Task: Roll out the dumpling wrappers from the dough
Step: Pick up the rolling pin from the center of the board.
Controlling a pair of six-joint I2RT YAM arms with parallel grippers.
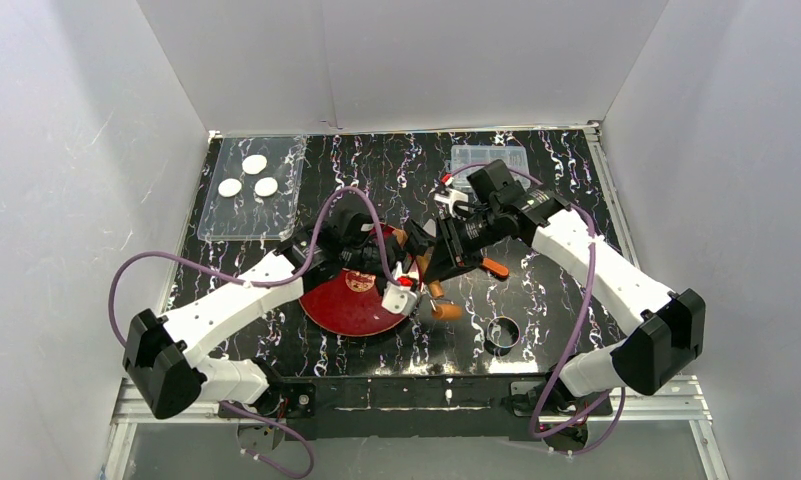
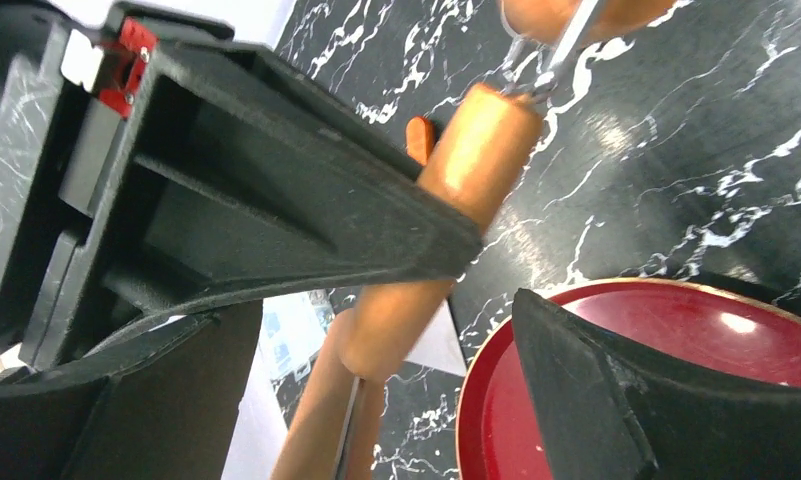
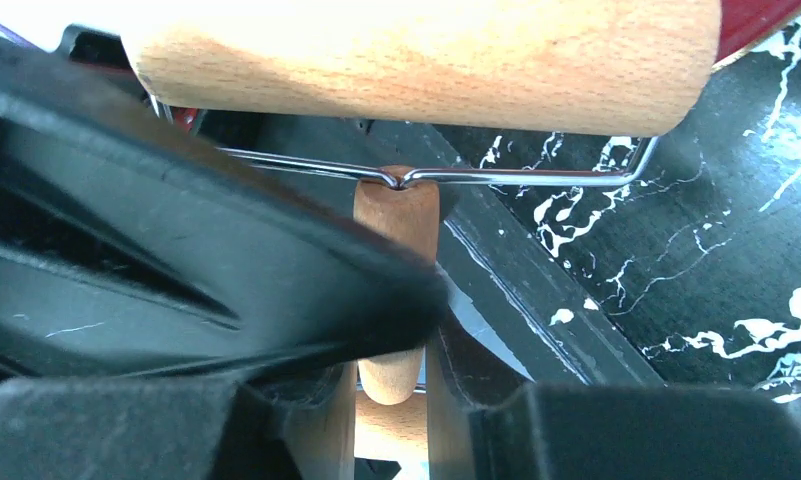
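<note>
Three dumpling wrappers (image 1: 254, 163) lie in a clear tray (image 1: 251, 220) at the back left. The dough is hidden; both arms cover the far part of the red plate (image 1: 341, 305). My right gripper (image 1: 444, 262) (image 3: 391, 385) is shut on the wooden handle (image 3: 396, 215) of a rolling pin whose roller (image 3: 426, 55) hangs on a wire frame at the plate's edge. My left gripper (image 1: 416, 272) (image 2: 498, 275) sits over the plate's right rim (image 2: 736, 340). Its jaws are apart. The pin's handle (image 2: 471, 160) passes behind the upper finger, clear of the lower one.
A clear lidded box (image 1: 488, 158) stands at the back right. A dark ring cutter (image 1: 489, 332) lies on the table near the front, right of the plate. White walls close in the black marbled table on three sides.
</note>
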